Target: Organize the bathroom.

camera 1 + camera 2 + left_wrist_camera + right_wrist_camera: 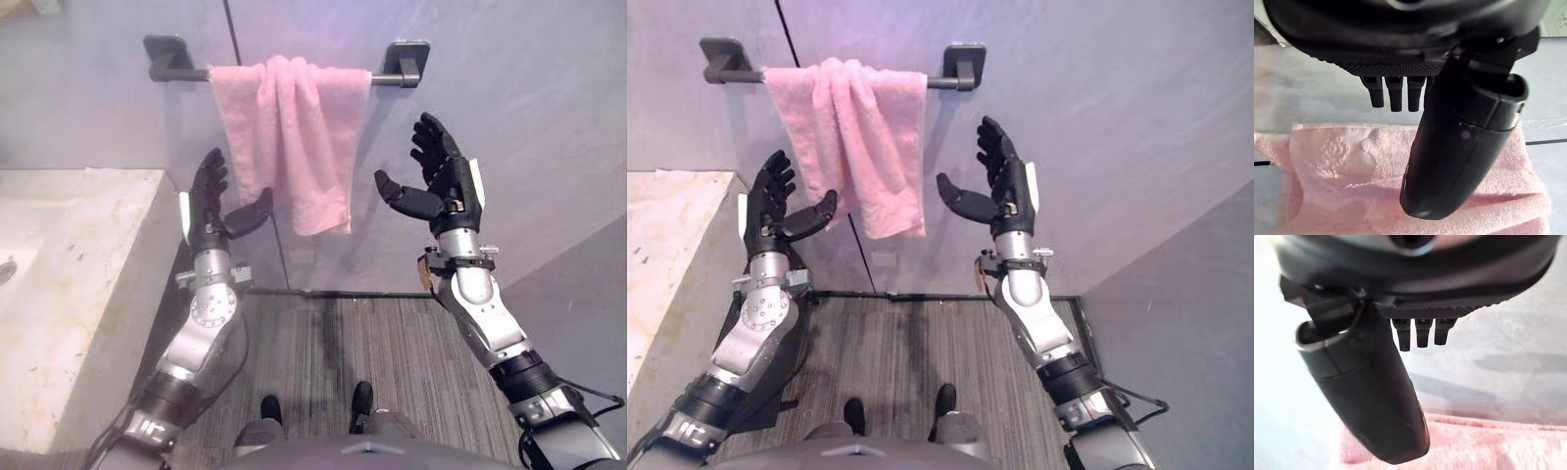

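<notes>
A pink towel (290,137) hangs bunched and folded over a dark towel bar (397,76) on the grey wall. My left hand (210,206) is raised just left of the towel's lower part, fingers straight, thumb reaching toward the cloth, holding nothing. My right hand (439,181) is raised to the towel's right, fingers straight and thumb spread, a gap between it and the cloth. In the left wrist view the towel (1342,181) lies past my left hand (1459,147). In the right wrist view the towel (1484,445) shows beyond my right hand (1366,391).
A pale stone counter (69,284) with a sink edge stands at the left. A grey wall (549,147) rises ahead and angles in on the right. Dark striped flooring (343,362) lies below between the arms.
</notes>
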